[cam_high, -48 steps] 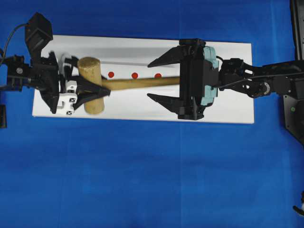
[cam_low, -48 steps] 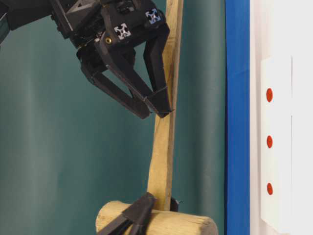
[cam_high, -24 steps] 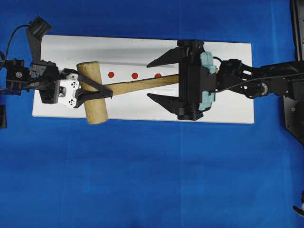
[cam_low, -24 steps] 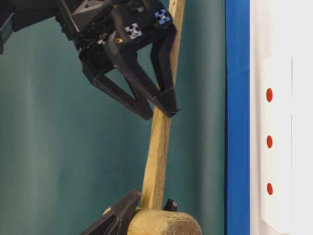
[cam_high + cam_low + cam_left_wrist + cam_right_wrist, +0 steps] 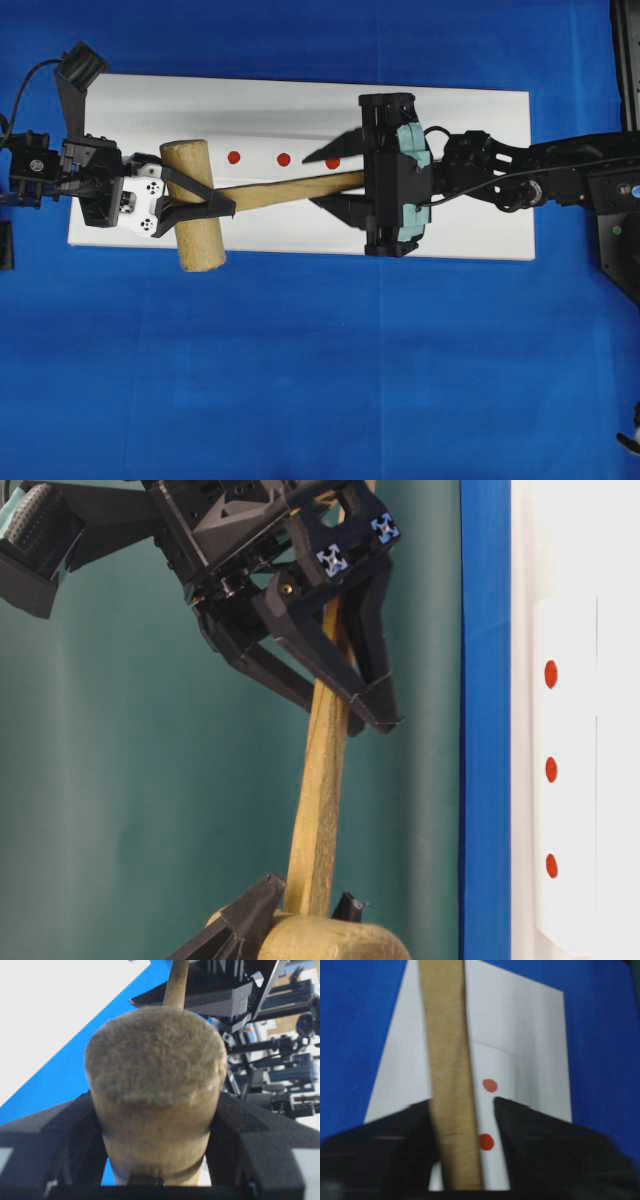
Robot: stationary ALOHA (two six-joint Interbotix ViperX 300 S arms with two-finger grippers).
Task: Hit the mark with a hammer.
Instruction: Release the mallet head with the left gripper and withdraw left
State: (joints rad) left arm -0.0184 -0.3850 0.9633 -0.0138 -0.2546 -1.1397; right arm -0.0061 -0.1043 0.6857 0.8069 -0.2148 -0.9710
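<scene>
The hammer point(image 5: 270, 190) is a light-wood mallet lying over the white board point(image 5: 480, 220), with its head point(image 5: 192, 205) at the left. My left gripper point(image 5: 215, 202) is shut on the head point(image 5: 155, 1075), a finger point(image 5: 55, 1145) pressed to each side. My right gripper point(image 5: 335, 180) straddles the handle point(image 5: 452, 1085). One finger touches the handle. A narrow gap shows beside the other finger point(image 5: 530, 1130). Three red marks point(image 5: 283, 159) run in a row just beyond the handle; two marks point(image 5: 486, 1142) show between the right fingers. The handle point(image 5: 318, 800) slants up off the board.
The board lies on a blue cloth point(image 5: 320, 380). The right arm point(image 5: 540, 180) reaches in from the right edge, where a black base point(image 5: 620, 230) stands. A dark bracket point(image 5: 5, 245) sits at the left edge. A teal backdrop point(image 5: 120, 810) fills the table-level view.
My right gripper slid left along the handle and its jaws drew in from wide apart to close around it. The left gripper and hammer head turned a little, tilting the handle.
</scene>
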